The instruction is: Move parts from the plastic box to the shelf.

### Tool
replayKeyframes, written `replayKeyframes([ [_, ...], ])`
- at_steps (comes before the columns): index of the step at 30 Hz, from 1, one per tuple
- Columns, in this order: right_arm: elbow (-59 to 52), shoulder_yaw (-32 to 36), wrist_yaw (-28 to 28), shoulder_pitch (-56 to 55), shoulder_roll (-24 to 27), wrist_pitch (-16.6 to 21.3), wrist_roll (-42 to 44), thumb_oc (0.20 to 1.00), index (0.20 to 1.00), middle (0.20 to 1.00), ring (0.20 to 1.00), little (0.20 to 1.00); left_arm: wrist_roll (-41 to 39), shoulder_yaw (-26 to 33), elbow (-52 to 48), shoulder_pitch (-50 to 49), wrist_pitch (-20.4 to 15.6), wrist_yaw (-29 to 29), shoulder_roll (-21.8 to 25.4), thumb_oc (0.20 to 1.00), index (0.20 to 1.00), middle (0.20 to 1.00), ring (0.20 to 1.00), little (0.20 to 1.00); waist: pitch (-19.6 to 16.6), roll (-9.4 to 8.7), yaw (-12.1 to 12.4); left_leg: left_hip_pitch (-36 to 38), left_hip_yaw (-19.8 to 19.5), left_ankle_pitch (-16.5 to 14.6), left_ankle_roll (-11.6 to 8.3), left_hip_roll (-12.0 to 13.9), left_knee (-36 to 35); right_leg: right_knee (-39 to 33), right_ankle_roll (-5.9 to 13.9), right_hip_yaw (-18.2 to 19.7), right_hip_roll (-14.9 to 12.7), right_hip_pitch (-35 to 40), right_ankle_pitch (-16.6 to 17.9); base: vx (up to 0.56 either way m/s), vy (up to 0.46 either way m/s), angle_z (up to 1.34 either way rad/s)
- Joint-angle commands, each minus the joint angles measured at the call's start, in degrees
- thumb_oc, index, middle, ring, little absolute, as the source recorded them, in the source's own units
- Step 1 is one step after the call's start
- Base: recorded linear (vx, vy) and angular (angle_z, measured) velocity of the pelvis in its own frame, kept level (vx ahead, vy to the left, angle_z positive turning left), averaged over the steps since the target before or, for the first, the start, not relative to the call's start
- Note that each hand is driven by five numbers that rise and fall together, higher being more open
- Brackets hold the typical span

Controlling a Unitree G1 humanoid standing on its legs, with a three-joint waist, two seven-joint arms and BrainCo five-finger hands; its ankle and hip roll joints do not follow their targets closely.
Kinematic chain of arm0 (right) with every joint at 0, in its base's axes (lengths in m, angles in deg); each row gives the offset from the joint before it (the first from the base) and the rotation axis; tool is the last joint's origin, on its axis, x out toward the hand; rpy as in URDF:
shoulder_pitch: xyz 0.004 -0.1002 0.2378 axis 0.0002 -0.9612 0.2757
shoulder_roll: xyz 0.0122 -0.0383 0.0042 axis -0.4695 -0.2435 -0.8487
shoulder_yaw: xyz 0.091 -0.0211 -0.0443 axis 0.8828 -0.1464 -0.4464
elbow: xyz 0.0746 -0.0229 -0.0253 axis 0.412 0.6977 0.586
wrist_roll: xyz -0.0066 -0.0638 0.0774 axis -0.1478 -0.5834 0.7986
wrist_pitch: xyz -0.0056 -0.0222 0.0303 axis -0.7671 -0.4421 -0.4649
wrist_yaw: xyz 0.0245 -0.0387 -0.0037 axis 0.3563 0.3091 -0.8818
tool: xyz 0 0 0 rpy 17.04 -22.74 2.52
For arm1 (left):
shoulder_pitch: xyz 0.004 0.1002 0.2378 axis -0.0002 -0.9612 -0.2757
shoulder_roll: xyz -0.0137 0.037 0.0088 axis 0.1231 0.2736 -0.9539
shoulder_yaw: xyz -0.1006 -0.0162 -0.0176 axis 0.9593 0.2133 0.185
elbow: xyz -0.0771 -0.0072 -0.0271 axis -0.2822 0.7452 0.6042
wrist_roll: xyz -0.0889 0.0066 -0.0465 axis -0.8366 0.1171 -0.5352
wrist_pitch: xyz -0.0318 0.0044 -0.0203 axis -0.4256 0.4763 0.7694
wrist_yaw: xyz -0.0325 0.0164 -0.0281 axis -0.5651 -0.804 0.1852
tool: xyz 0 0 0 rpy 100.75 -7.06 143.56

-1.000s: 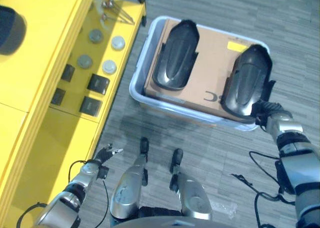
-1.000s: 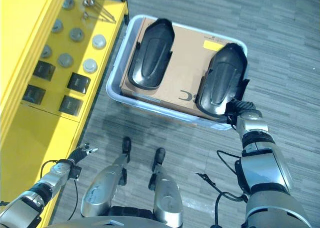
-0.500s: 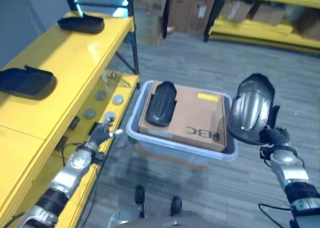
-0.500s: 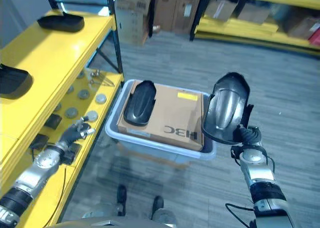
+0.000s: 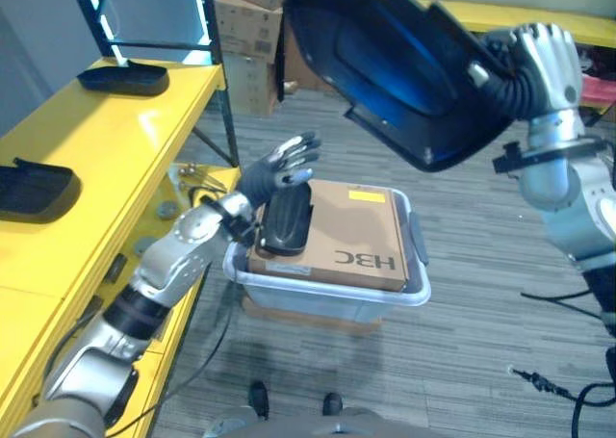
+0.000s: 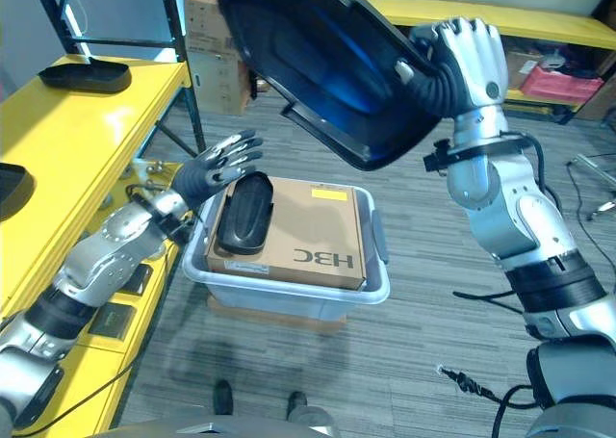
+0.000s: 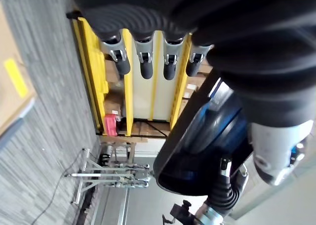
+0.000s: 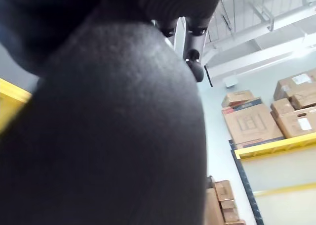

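Observation:
My right hand is raised high and shut on the rim of a large black shell part, whose hollow side faces me; the part's dark back looms close in the right wrist view. Below stands the pale plastic box holding a cardboard carton, and a second black part lies on the carton's left side. My left hand hovers open above that part, fingers straight and holding nothing. The yellow shelf runs along the left with two black parts on top.
The shelf's lower level carries small round and dark pieces. A dark upright post stands at the shelf's far corner. Cardboard boxes are stacked behind, and another yellow rack crosses the back right.
The camera has tilted up. My right hand has lifted its black part off the carton to head height. My left hand rose from beside the shelf to above the box.

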Motion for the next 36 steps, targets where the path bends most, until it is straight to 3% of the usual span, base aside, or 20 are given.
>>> replayKeyframes([
  [1, 1.73, 0.44, 0.35, 2.39, -1.83, 0.91, 1.43, 0.2, 0.2, 0.2, 0.2, 0.2, -2.9, 0.58, 4.43, -0.31, -3.57, -2.66, -1.4, 1.0, 1.0, 1.0, 1.0, 1.0, -2.48, -1.18, 2.7, 4.24, 1.87, -9.13, -2.89, 2.65, -0.35, 0.57, 2.31, -1.84, -0.86, 1.77, -6.68, -0.01, 0.013, -0.05],
  [6, 2.45, -5.07, -0.71, 6.63, -6.74, 1.63, 2.72, 0.2, 0.2, 0.2, 0.2, 0.2, -2.75, -1.61, 5.04, 2.53, -4.43, -4.73, -4.61, 1.0, 1.0, 1.0, 1.0, 1.0, -2.48, -1.08, 2.74, 4.32, 1.65, -9.32, -2.88, 2.55, -0.35, 0.36, 2.2, -1.66, -0.8, 1.85, -6.68, 0.0, 0.024, -0.02],
  [8, 2.55, -7.6, -3.21, 7.56, -10.68, 3.2, 4.47, 0.2, 0.2, 0.2, 0.2, 0.2, -0.45, -1.91, 5.47, 4.29, -7.19, -8.13, -5.56, 1.0, 1.0, 1.0, 1.0, 1.0, -2.3, -1.09, 3.15, 4.25, 1.03, -9.4, -2.85, 2.36, -0.35, 0.34, 2.13, -1.84, -0.8, 1.88, -6.76, 0.0, 0.0, 0.0],
  [16, 0.66, -9.26, -7.24, 4.97, -16.11, 6.8, 9.12, 0.2, 0.2, 0.2, 0.2, 0.2, 0.86, -1.59, 5.65, 4.99, -9.92, -13.4, -7.22, 1.0, 1.0, 1.0, 1.0, 1.0, -1.85, -1.1, 3.34, 4.13, 0.52, -9.46, -2.78, 2.25, -0.35, 0.35, 2.01, -1.99, -0.78, 1.87, -6.86, 0.0, 0.0, 0.01],
  [18, -0.06, -9.92, -7.91, 3.48, -18.1, 8.17, 10.73, 0.2, 0.2, 0.2, 0.2, 0.2, -0.55, -1.44, 6.35, 4.95, -12.51, -13.54, -8.18, 1.0, 1.0, 1.0, 1.0, 1.0, -1.76, -1.11, 3.3, 4.16, 0.52, -9.51, -2.74, 2.23, -0.35, 0.37, 1.99, -2.01, -0.8, 1.85, -6.89, 0.0, 0.0, 0.0],
  [19, -1.04, -10.16, -8.89, 2.16, -19.8, 9.15, 10.81, 0.2, 0.2, 0.2, 0.2, 0.2, -2.92, -1.18, 6.12, 4.55, -14.6, -13.43, -9.29, 0.2, 0.2, 0.2, 0.2, 0.2, -1.62, -1.08, 3.26, 4.15, 0.52, -9.55, -2.73, 2.21, -0.35, 0.42, 1.98, -2.02, -0.83, 1.8, -6.88, 0.0, 0.0, 0.0],
  [22, -3.1, -10.87, -10.73, -0.77, -22.84, 10.05, 11.89, 0.2, 0.2, 0.2, 0.2, 0.2, 2.15, -1.01, 5.35, 3.49, -14.84, -13.29, -10.61, 0.2, 0.2, 0.2, 0.2, 0.2, -1.32, -1.01, 3.07, 4.17, 0.66, -9.61, -2.61, 2.2, -0.35, 0.53, 1.99, -1.85, -0.81, 1.61, -6.86, 0.0, 0.0, 0.0],
  [29, -3.5, -13.31, -10.89, -3.55, -27.05, 11.35, 13.42, 0.2, 0.2, 0.2, 0.2, 0.2, 3.89, -2.6, 4.35, 2.59, -13.97, -11.73, -11.59, 0.2, 0.2, 0.2, 0.2, 0.2, -1.05, -0.8, 3.27, 4.24, 0.65, -9.78, -2.4, 2.13, -0.35, 0.52, 1.97, -1.81, -0.86, 1.57, -6.83, 0.0, -0.004, -0.01],
  [33, -4.54, -14.43, -12.28, -4.73, -28.48, 14.78, 13.58, 0.2, 0.2, 0.2, 0.2, 0.2, 8.36, -3.75, 3.88, 2.19, -13.62, -10.62, -10.82, 0.2, 0.2, 0.2, 0.2, 0.2, -0.82, -0.6, 3.49, 4.18, 0.73, -9.75, -2.33, 2.18, -0.35, 0.49, 1.95, -1.87, -0.84, 1.48, -6.77, 0.0, -0.017, 0.0],
  [36, -5.03, -15.45, -15.41, -4.75, -28.97, 17.3, 17.35, 0.2, 0.2, 0.2, 0.2, 0.2, 10.58, -4.34, 4.02, 1.91, -15.79, -12.24, -9.73, 0.2, 0.2, 0.2, 0.2, 0.2, -0.77, -0.58, 4.01, 4.02, 0.38, -9.69, -2.37, 2.13, -0.35, 0.36, 1.94, -2.11, -0.83, 1.49, -6.78, 0.0, -0.045, 0.01],
])
